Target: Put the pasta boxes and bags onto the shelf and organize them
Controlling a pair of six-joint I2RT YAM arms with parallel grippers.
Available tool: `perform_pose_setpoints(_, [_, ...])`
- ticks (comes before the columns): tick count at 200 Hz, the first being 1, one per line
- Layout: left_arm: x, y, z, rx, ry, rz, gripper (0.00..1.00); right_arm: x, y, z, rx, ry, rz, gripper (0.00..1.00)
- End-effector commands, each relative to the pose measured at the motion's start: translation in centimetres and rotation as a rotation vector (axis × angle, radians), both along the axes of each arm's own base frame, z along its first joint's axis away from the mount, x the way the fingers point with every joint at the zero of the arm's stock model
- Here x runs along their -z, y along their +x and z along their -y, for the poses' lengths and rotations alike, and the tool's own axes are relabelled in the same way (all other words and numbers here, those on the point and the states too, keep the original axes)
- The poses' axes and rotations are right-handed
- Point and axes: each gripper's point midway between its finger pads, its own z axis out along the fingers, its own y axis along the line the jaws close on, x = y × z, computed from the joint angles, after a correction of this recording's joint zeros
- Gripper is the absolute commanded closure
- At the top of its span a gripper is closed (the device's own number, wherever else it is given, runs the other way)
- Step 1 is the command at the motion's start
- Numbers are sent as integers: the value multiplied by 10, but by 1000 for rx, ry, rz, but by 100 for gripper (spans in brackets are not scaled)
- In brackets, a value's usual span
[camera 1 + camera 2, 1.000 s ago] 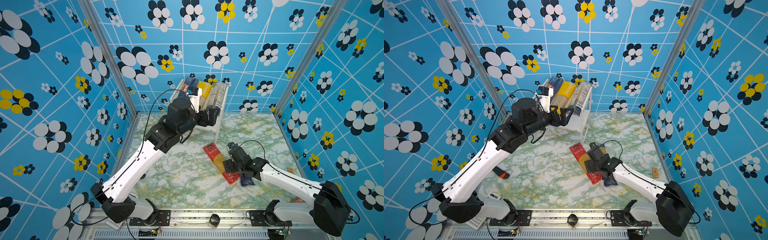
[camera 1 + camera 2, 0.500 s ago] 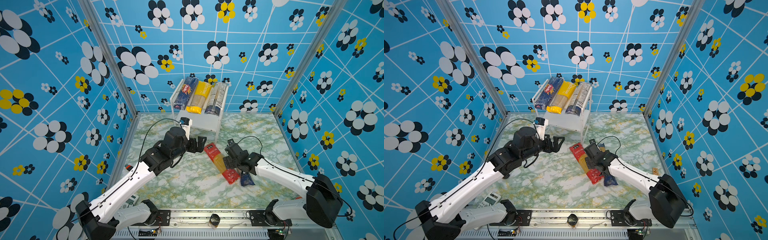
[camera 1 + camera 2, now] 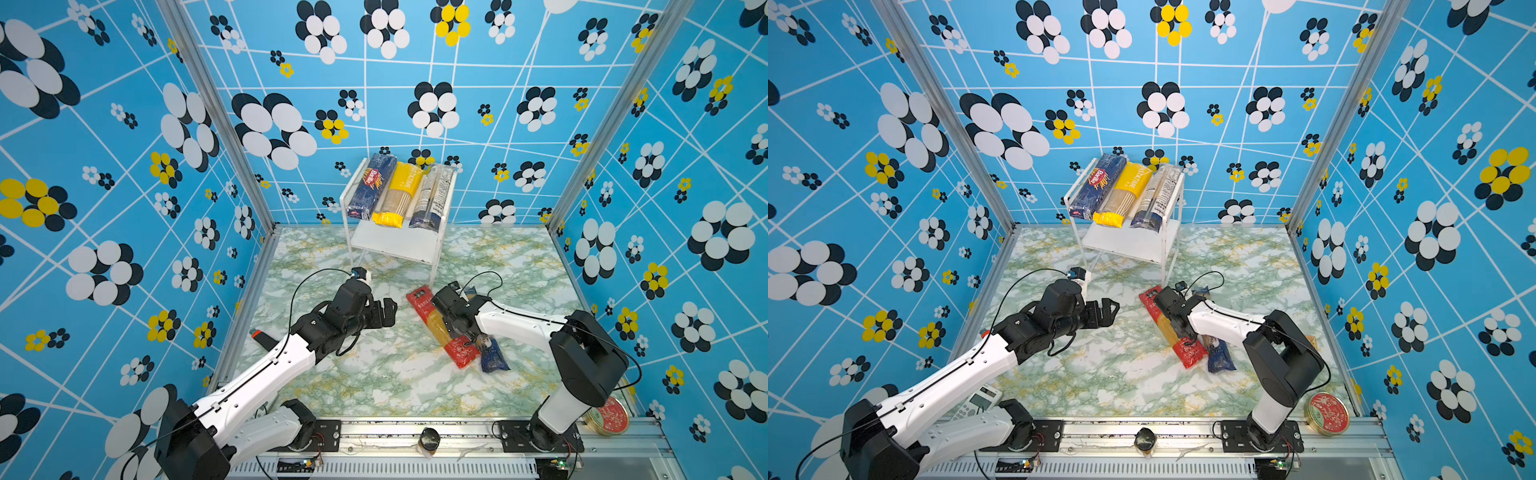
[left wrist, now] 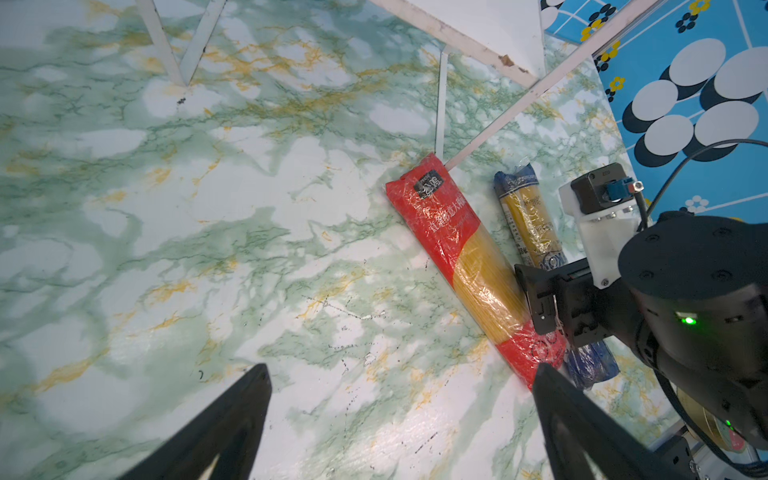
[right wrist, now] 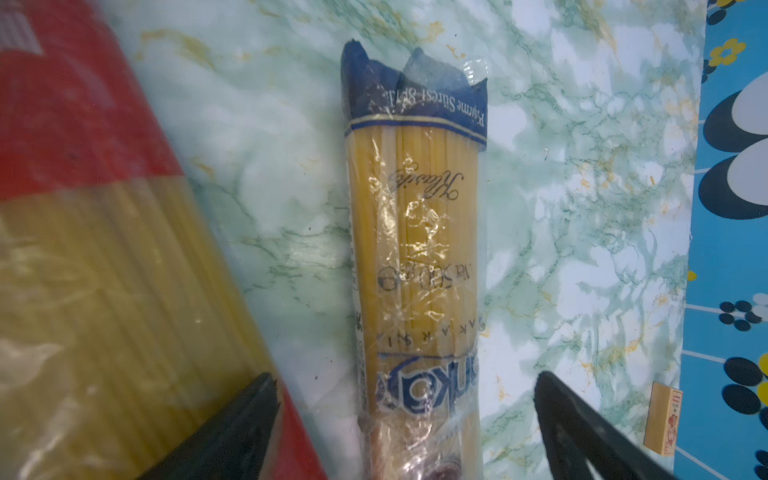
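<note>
— packs, counted: how many?
— five. three lie on the top board of the shelf point(image 3: 395, 245), two on the table point(image 3: 374, 386).
— which three?
— in both top views, blue box point(image 3: 372, 187) on the left, yellow bag point(image 3: 397, 195) in the middle, white-labelled bag point(image 3: 432, 197) on the right. they lie flat, side by side, long axes running front to back.
— and the other two?
— red-ended bag point(image 4: 465, 249) and gold-labelled bag point(image 5: 415, 249), near each other and almost parallel. their long axes slant from the shelf's right front leg towards the table's front right. the red one's far end sits just beside that leg.
— any writing?
— "barilla" on the box. the yellow bag's print looks like "pasta" something, too small to be sure. the red-ended bag has gold chinese characters. the gold-labelled one reads "pişirme süresi" on its blue end.
— grippers?
— two. left gripper point(image 3: 390, 313) hangs over the table, left of the red-ended bag, jaws spread wide, nothing in them. right gripper point(image 5: 403, 376) is low over the gold-labelled bag, jaws apart on either side of it, not clamped. one finger point(image 5: 232, 419) overlaps the red-ended bag's edge; i cannot tell whether it touches.
</note>
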Motion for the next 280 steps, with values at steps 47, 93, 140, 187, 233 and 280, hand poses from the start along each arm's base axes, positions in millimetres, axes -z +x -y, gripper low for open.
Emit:
perform_pose_setpoints(47, [12,-1,-5,-38,-54,-41,1,14,-12,-15,-41,-28,-60,1])
perform_pose_setpoints(93, [21,-3,-5,-41,-51,-69,1,26,-34,-66,-160,82,-112,2])
perform_pose_setpoints(140, [30,-7,-5,-40,-52,-87,1,24,-44,-113,-237,348,-130,2])
perform_pose_setpoints(187, [46,-10,0,-9,-47,-112,1,16,-50,-119,-308,392,-134,2])
perform_pose_setpoints(233, [61,-21,21,82,-12,-103,1,14,-51,-100,-286,381,-129,1])
perform_pose_setpoints(280, [79,-31,48,146,103,-105,1,4,-46,-79,-258,388,-101,1])
